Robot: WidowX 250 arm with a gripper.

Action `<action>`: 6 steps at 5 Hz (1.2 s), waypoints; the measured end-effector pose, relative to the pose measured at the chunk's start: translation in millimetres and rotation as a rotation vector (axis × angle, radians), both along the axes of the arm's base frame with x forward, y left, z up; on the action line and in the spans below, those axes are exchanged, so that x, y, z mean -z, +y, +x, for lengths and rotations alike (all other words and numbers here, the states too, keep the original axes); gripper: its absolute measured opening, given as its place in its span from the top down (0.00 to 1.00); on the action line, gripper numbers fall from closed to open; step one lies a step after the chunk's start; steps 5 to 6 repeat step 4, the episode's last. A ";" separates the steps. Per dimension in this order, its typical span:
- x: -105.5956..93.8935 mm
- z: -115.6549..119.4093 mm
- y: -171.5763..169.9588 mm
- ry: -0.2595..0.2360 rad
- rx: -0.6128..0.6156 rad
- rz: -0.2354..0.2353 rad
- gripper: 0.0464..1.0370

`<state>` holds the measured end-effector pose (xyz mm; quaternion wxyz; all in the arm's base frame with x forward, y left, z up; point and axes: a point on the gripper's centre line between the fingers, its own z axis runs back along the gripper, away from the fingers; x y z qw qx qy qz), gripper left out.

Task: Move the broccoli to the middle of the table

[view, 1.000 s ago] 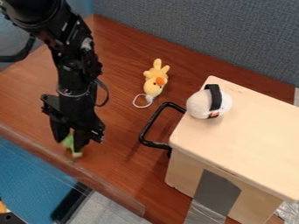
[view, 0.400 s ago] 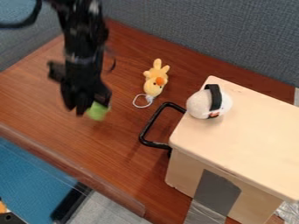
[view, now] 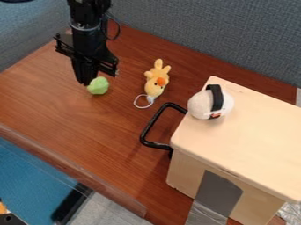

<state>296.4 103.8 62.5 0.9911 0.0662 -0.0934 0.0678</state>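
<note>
The black gripper (view: 86,81) hangs over the upper left part of the brown table (view: 47,101), its fingers together and shut on the broccoli. The light green head of the broccoli (view: 99,85) sticks out to the right of the fingertips. Its stem is hidden by the fingers. I cannot tell whether the broccoli touches the table.
A yellow plush toy (view: 156,83) with a white string loop lies right of the gripper. Farther right stands a light wooden box (view: 253,132) with a black handle (view: 152,128) and a white round object (view: 203,104) on top. Grey partitions (view: 206,33) border the back.
From near the table's front left edge, the gripper has moved toward the back and slightly right, and the broccoli has travelled with it. The toy and box have stayed put.
</note>
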 end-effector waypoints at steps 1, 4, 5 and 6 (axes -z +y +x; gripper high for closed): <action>0.1 9.5 6.1 0.006 -0.008 -0.013 0.98; 11.6 21.7 16.9 0.012 -0.050 -0.060 0.26; 11.6 21.7 16.9 0.012 -0.050 -0.060 0.26; 11.6 21.7 16.9 0.012 -0.050 -0.060 0.26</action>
